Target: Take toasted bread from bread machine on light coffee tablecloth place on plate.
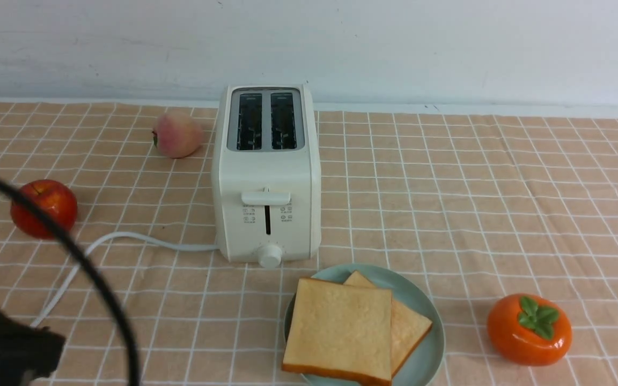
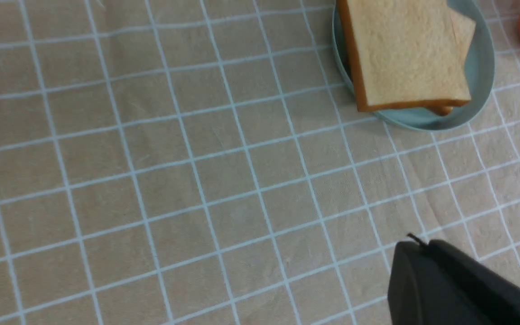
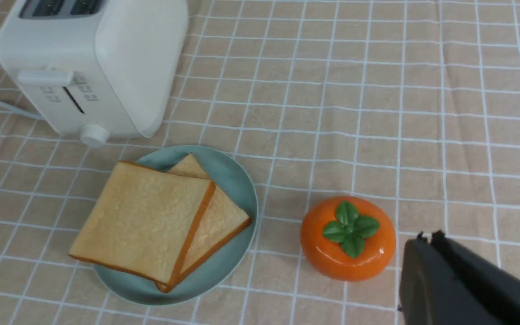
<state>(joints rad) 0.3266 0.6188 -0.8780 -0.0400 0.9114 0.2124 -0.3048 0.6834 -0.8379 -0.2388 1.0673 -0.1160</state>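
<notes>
Plainly, toasted bread (image 1: pixel 338 327) lies flat, stacked askew on the plate (image 1: pixel 432 354); left and right jaws closed, empty.

Red apple (image 1: pixel 44 208), peach (image 1: pixel 177 134) and orange persimmon (image 1: pixel 529 329) lie well apart.

Bread machine (image 1: pixel 266 177) mid-tablecloth (image 1: pixel 475 187) | plate (image 1: pixel 427 354) just before it, slightly right | both toasted bread (image 1: pixel 338 327) slices on plate, one overlapping the other | persimmon (image 1: pixel 529 329) right of plate | apple (image 1: pixel 44 208) far left | peach, probably (image 1: pixel 177 134), beside machine's left rear | cord (image 1: pixel 126 241) trails left
</notes>
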